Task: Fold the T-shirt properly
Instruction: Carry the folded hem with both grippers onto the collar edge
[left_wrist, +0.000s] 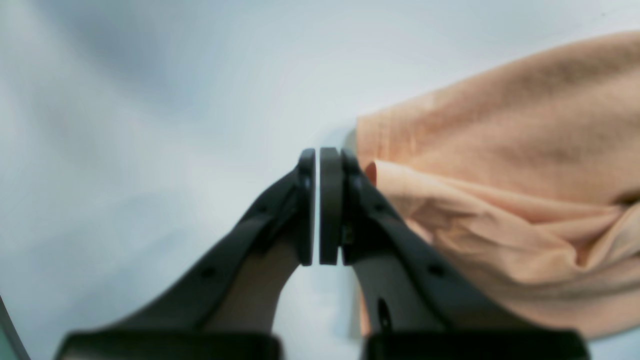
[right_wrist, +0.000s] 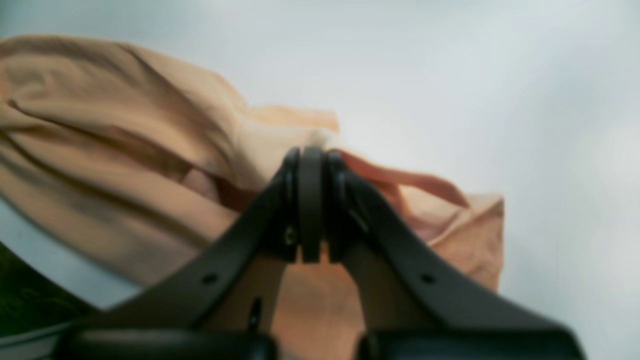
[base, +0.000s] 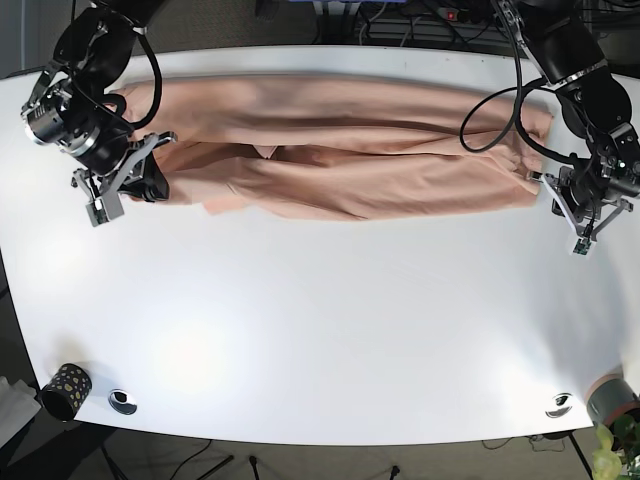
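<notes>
Seen from the base view, the right claw (base: 150, 180) sits at the left end of the T-shirt (base: 340, 150), a peach-coloured garment stretched in a long folded band across the far part of the white worktop (base: 320, 320). In the right wrist view this claw (right_wrist: 311, 160) has its jaws pressed tight together, with a bunched edge of the T-shirt (right_wrist: 125, 150) rising right at the tips; the fabric appears pinched there, though blur hides the exact grip. The cloth drapes in deep creases to the left of the claw and a smaller flap hangs to its right. Near the front edge of the worktop, at the left corner, stands a dark speckled cup (base: 66, 388) with a small round disc (base: 123, 401) just beside it. A similar disc (base: 559, 405) lies near the front right corner. At the right end of the shirt is the left claw (base: 572, 205). In the left wrist view this claw (left_wrist: 317, 165) has its jaws almost together, a thin slit of white between them and nothing caught there; the T-shirt's (left_wrist: 500, 175) hemmed corner lies just beside the right-hand jaw, on the worktop (left_wrist: 150, 125).
</notes>
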